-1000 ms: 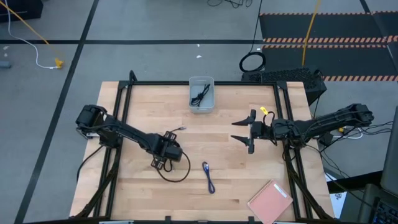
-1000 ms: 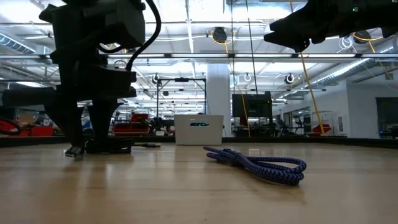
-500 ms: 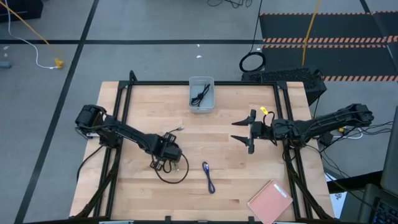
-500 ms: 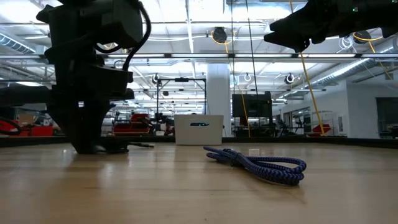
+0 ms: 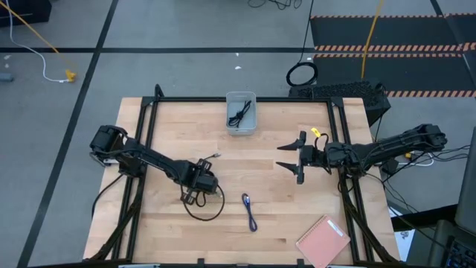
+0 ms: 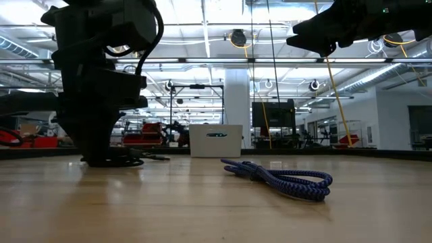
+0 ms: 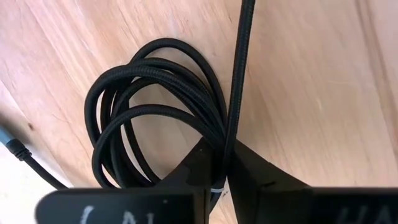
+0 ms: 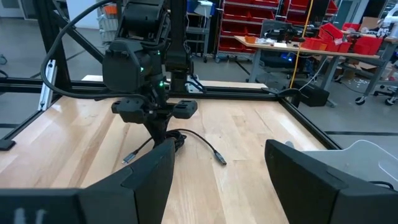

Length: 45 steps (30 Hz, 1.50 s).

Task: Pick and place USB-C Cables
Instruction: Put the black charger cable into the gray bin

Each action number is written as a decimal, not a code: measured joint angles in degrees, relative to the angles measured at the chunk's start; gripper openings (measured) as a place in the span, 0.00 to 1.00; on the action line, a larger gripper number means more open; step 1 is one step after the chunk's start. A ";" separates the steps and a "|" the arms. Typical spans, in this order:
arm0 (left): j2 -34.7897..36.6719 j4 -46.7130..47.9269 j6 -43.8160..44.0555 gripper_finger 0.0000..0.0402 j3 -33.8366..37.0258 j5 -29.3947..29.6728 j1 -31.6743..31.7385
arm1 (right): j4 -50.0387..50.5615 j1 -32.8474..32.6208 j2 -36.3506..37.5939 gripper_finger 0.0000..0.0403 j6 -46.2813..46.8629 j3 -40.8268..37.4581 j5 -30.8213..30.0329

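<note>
A black USB-C cable [image 5: 207, 205] lies loosely coiled on the wooden table, left of centre, with one plug end [image 5: 217, 153] trailing toward the far edge. My left gripper [image 5: 193, 195] stands over it, pointing down, shut on the coil [image 7: 155, 112]. A blue-purple cable [image 5: 249, 211] lies folded on the table near the middle; it also shows in the low view [image 6: 283, 181]. Another black cable [image 5: 239, 113] lies inside a small clear bin [image 5: 251, 123] at the far edge. My right gripper [image 5: 283, 156] hovers open and empty right of centre. My left gripper pinches the coil's strands [image 7: 219, 144] between its two fingers, at one side of the loop where they bunch and cross. The fingers come from above, pointing down, their tips at the table [image 6: 101, 160]. The rest of the coil lies slack on the wood.
A pink flat pad [image 5: 323, 240] lies at the near right corner. Black frame rails [image 5: 149, 134] run along the table's left, right and far sides. Bare wood [image 5: 253, 167] lies between the two grippers.
My left gripper has shut on the black coil: its fingers stood apart a second ago and now pinch its strands. The coil's loop has drawn in slightly.
</note>
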<state>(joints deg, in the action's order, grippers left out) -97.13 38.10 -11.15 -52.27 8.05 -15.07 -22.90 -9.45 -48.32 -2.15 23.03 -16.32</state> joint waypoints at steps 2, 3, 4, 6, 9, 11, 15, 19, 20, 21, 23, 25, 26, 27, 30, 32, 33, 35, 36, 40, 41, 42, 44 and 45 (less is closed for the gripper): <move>-0.01 -0.07 -0.40 0.10 0.00 0.00 0.00 | 0.00 0.00 -0.01 0.60 0.00 0.00 0.00; -0.01 -0.13 -0.40 0.10 0.00 0.00 0.00 | 0.00 0.00 0.00 0.60 0.00 0.00 0.00; -0.01 -0.26 -0.40 0.10 0.00 0.00 0.00 | 0.00 0.00 -0.01 0.60 0.00 0.00 0.00; -0.01 -0.99 -0.57 0.10 0.02 0.00 0.00 | 0.00 0.00 -0.01 0.60 -0.01 0.00 -0.02; 0.25 -1.78 -0.28 0.10 -0.49 -0.34 0.00 | -0.02 0.00 -0.01 0.60 -0.07 0.00 -0.02; 0.69 -1.57 -0.02 0.10 -1.20 -0.35 0.00 | 0.00 0.00 -0.01 0.60 -0.09 0.00 -0.02; 3.00 -1.67 1.14 0.10 -2.46 -0.35 0.20 | 0.00 0.00 0.00 0.60 -0.17 0.00 -0.04; 6.08 -0.81 1.31 0.10 -3.73 -0.28 0.43 | -0.15 0.00 0.00 0.60 -0.24 0.00 -0.06; 6.90 -1.44 1.32 0.10 -4.20 -0.26 0.52 | -0.16 0.00 -0.01 0.60 -0.27 0.00 -0.04; 7.59 -1.25 1.32 0.10 -4.56 -0.24 0.61 | -0.30 0.00 -0.01 0.60 -0.39 0.00 -0.05; 8.96 -0.35 1.30 0.10 -5.69 -0.22 0.96 | -0.41 0.00 0.01 0.60 -0.46 0.00 -0.04; 10.56 -1.04 0.96 0.10 -6.93 -0.12 1.29 | -0.48 0.00 -0.01 0.60 -0.53 0.00 -0.04; 11.25 -0.64 0.53 0.10 -7.70 -0.07 1.55 | -0.59 0.00 0.01 0.60 -0.65 0.00 -0.04; 11.59 -0.39 -0.10 0.09 -8.66 -0.04 1.88 | -0.57 0.00 0.01 0.60 -0.66 0.00 -0.06; 12.57 1.02 -2.49 0.07 -11.48 -0.02 3.23 | -0.47 0.00 0.01 0.60 -0.85 0.00 -0.04; 12.75 1.68 -4.25 0.06 -14.30 -0.02 4.49 | -0.54 0.00 0.00 0.60 -1.58 0.00 -0.07; 12.70 2.31 -4.92 0.06 -15.68 -0.01 5.21 | -0.66 0.00 -0.01 0.60 -1.84 0.00 -0.05; 12.66 5.87 -6.17 0.07 -18.23 0.05 6.64 | -1.07 0.00 0.00 0.60 -1.96 0.00 -0.06; 12.66 6.58 -6.98 0.08 -19.45 0.07 7.38 | -0.99 0.00 0.01 0.60 -2.00 0.00 -0.07; 12.66 7.95 -11.12 0.08 -24.18 0.07 10.43 | -0.83 -0.01 0.01 0.60 -2.19 0.00 -0.05; 12.62 8.43 -12.17 0.08 -25.50 0.05 11.17 | -0.83 0.00 0.01 0.60 -2.19 0.00 -0.05; 12.58 8.81 -13.10 0.08 -26.86 0.04 11.91 | -0.76 -0.02 0.01 0.60 -2.19 0.00 -0.07; 12.65 9.01 -14.79 0.07 -29.51 0.04 13.28 | -0.76 -0.01 0.01 0.60 -2.17 0.00 -0.07; 12.66 8.98 -15.60 0.07 -30.79 0.04 13.93 | -0.74 0.00 0.01 0.60 -2.19 0.00 -0.07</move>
<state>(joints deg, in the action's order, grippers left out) -84.47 47.08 -26.74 -83.06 8.10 -1.14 -23.64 -9.45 -48.31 -4.34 23.03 -16.38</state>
